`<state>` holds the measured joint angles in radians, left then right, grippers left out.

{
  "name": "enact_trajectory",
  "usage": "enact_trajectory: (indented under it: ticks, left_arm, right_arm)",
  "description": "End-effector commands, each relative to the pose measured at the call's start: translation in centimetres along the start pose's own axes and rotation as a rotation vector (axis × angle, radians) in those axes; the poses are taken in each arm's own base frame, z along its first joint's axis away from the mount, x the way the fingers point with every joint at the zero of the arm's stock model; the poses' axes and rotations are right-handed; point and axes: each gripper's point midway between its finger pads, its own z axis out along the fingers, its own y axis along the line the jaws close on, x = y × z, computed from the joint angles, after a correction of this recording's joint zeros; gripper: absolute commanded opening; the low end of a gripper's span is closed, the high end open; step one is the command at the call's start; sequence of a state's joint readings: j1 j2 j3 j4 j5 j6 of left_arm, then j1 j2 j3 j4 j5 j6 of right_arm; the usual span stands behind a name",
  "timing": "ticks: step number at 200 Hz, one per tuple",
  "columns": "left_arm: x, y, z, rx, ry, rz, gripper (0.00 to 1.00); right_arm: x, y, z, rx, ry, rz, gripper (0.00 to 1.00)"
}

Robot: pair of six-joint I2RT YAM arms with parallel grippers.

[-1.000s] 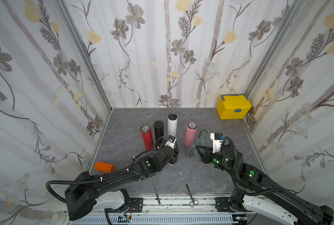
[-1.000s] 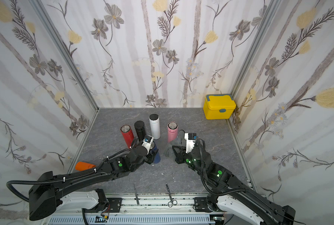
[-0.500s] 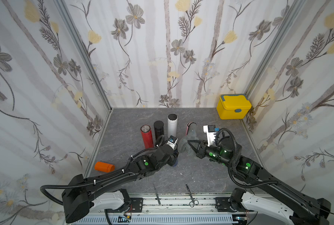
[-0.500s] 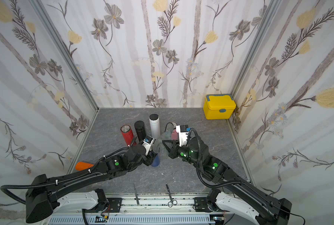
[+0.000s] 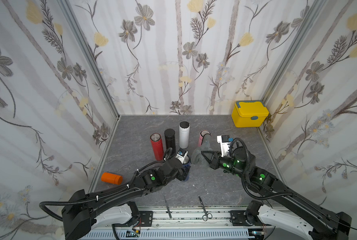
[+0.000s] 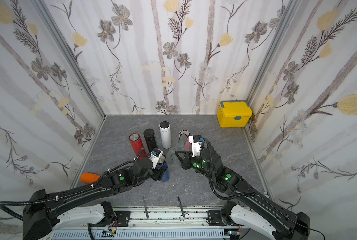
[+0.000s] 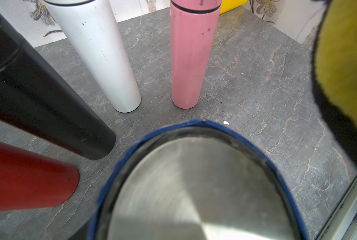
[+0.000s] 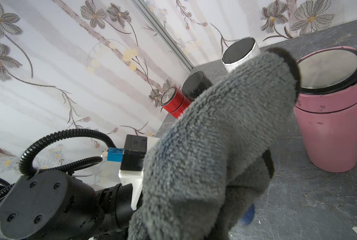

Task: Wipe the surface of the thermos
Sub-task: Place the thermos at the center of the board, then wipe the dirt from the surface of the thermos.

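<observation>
The grey desk (image 5: 225,187) has a yellow box (image 5: 250,114) parked in the back corner, out of the way. The red thermos (image 5: 156,147), black thermos (image 5: 170,139), white thermos (image 5: 184,135) and pink thermos (image 5: 202,138) stand upright in a loose row, and an orange thermos (image 5: 111,178) lies on its side by the left wall. The blue thermos (image 7: 194,187) stands in front of the row, I'd guess so there's room to work around it. The left end effector (image 5: 181,173) sits at its body, probably to steady it, but honestly I can't tell if it's clamped or apart. The right end effector (image 5: 203,154) is pinched together on a grey cloth (image 8: 215,145), bunched between pink and blue, looking ready to rub.
</observation>
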<state>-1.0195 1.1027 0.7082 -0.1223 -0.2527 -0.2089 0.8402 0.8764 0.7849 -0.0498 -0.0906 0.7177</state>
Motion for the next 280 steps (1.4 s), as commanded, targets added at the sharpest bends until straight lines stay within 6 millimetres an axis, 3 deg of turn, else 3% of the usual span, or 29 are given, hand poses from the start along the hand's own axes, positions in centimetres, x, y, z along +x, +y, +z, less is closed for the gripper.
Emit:
enact_trajectory:
  ticks: [1,47,66,93,118,132,167,208,224,251,269,280]
  left_arm:
    - [-1.8,-0.4,-0.3,0.025,-0.075,-0.014,0.78]
    - [-2.4,-0.9,-0.4,0.047,-0.106,-0.007,0.79]
    - [-2.1,-0.9,0.1,0.044,-0.098,0.0,0.74]
    - [-1.6,-0.9,0.5,0.048,-0.093,0.001,0.53]
    - [-1.4,-1.1,0.4,0.06,-0.101,-0.002,0.24]
    - [-1.5,-1.0,0.2,0.063,-0.11,-0.003,0.0]
    - [-1.3,-1.7,0.2,0.097,-0.105,0.013,0.0]
    - [-1.4,-2.9,0.0,0.156,-0.109,0.027,0.0]
    - [-1.6,-3.1,-0.2,0.162,-0.118,0.03,0.0]
    - [-1.6,-2.9,-0.3,0.149,-0.121,0.037,0.0]
    - [-1.5,-2.6,-0.5,0.136,-0.126,0.037,0.0]
    - [-1.4,-2.4,-0.5,0.13,-0.13,0.035,0.0]
  right_arm:
    - [-0.5,1.2,0.3,-0.06,-0.017,0.005,0.0]
    - [-0.7,1.5,1.2,-0.07,-0.006,-0.007,0.0]
    - [-1.0,1.7,1.5,-0.074,-0.005,-0.018,0.0]
    - [-0.9,1.9,2.3,-0.081,0.013,-0.032,0.0]
    - [0.3,2.0,3.8,-0.103,0.085,-0.03,0.0]
    - [1.4,2.1,4.4,-0.115,0.145,-0.019,0.0]
    - [2.7,2.7,5.2,-0.161,0.209,-0.026,0.0]
    - [2.7,3.3,7.4,-0.16,0.263,-0.07,0.0]
    - [3.2,1.8,8.6,-0.093,0.288,-0.081,0.0]
    - [4.1,-3.5,9.8,0.139,0.318,-0.118,0.0]
    - [3.0,-7.0,8.9,0.348,0.264,-0.178,0.0]
    - [2.0,-7.6,7.8,0.43,0.213,-0.219,0.0]
